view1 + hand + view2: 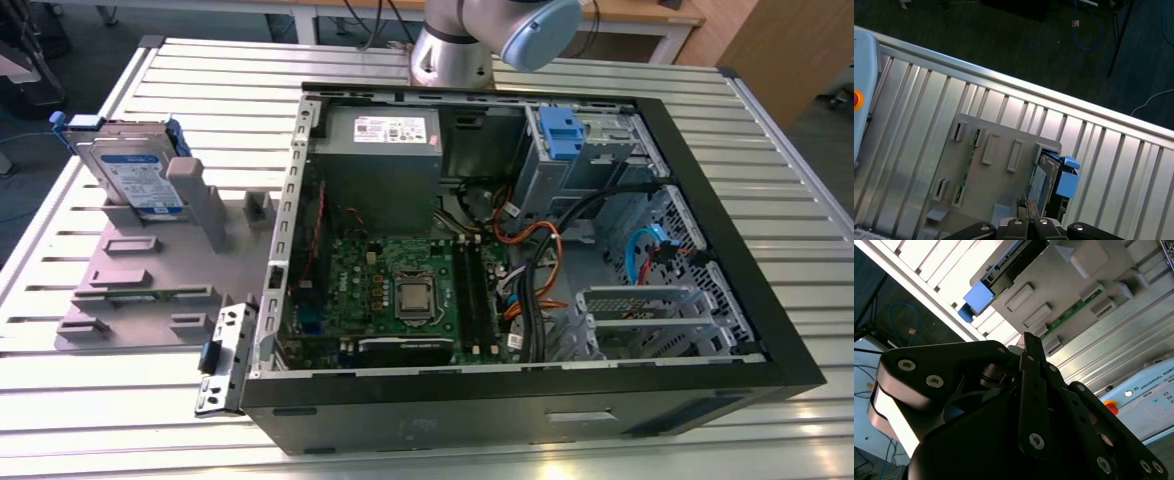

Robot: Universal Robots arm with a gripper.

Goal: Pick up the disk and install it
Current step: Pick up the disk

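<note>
The hand (1026, 209) hangs over the worktop (914, 105) with its black fingers pressed together and nothing between them; the second wrist view shows them as one closed bar (1032, 347). Just past the fingertips, and lower down, is the disk (1041, 181). It stands on edge in a slot at one end of a grey fixture plate (999, 187), and its blue carrier (1067, 182) juts out beyond the plate's side. From above, the disk shows as a thin strip. The seam where the fingers meet looks roughly in line with that strip, so I judge the hand is turned to suit the disk's narrow thickness. In the exterior view the disk (134, 170) sits at the far end of the fixture plate (147, 290), leaning slightly, with its white-and-blue label facing the near side. Its long axis seems to rise out of the slot, though the steep angle leaves that uncertain. Farther off, toward the exterior view's right, the open computer case (747, 300) lies on the slatted worktop (200, 80). A blue latch (561, 128) marks the drive bay at the case's far side, well apart from the disk, which is not yet installed. The arm (467, 40) rises behind the case.
</note>
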